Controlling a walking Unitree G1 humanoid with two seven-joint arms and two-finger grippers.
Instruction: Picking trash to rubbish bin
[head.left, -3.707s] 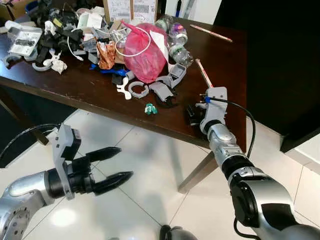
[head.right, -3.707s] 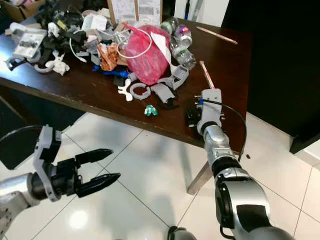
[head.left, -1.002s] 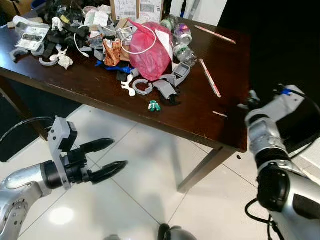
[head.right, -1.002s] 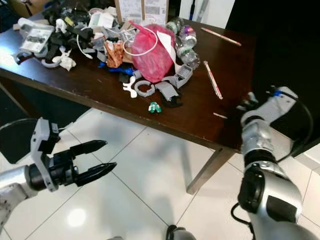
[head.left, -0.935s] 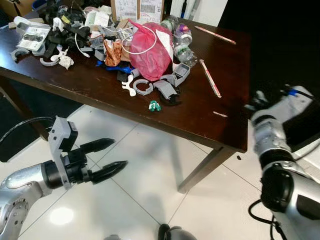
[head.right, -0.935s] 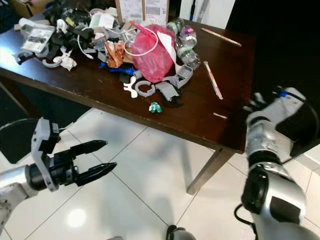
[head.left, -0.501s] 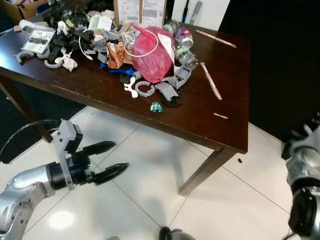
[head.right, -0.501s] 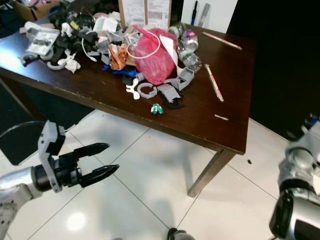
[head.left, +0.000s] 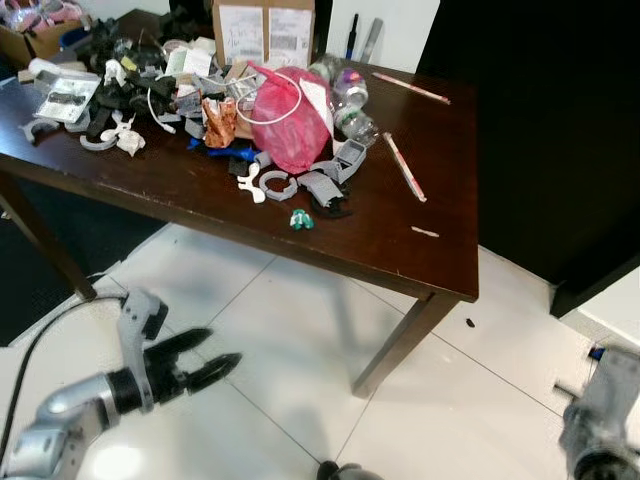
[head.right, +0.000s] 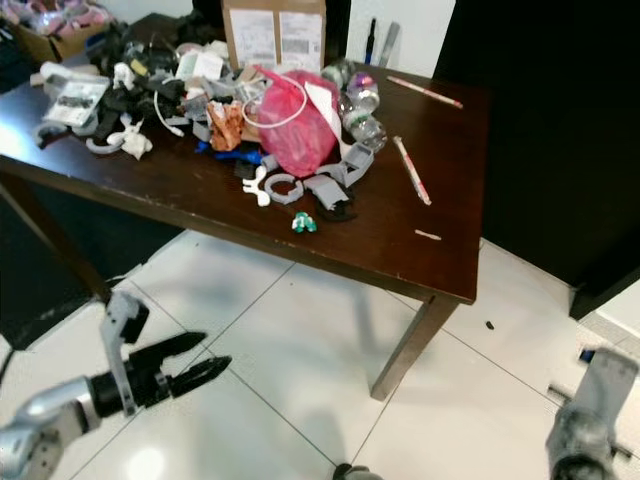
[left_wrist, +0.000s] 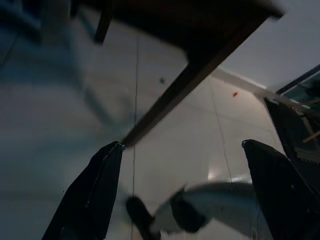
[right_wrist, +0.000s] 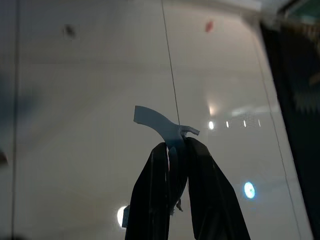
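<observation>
The right end effector (right_wrist: 175, 150) hangs low over the pale tiled floor (head.left: 300, 380), its fingers pinched together on a curved grey plastic scrap (right_wrist: 161, 123). The left end effector (head.left: 205, 362) hovers above the floor in front of the counter (head.left: 400, 240), fingers spread apart with nothing between them. On the counter, a green bit (head.left: 301, 219) lies near the front edge. Behind it a pink bag (head.left: 285, 125) tops a clutter of grey parts, and a cardboard box (head.left: 263, 30) stands at the far edge.
</observation>
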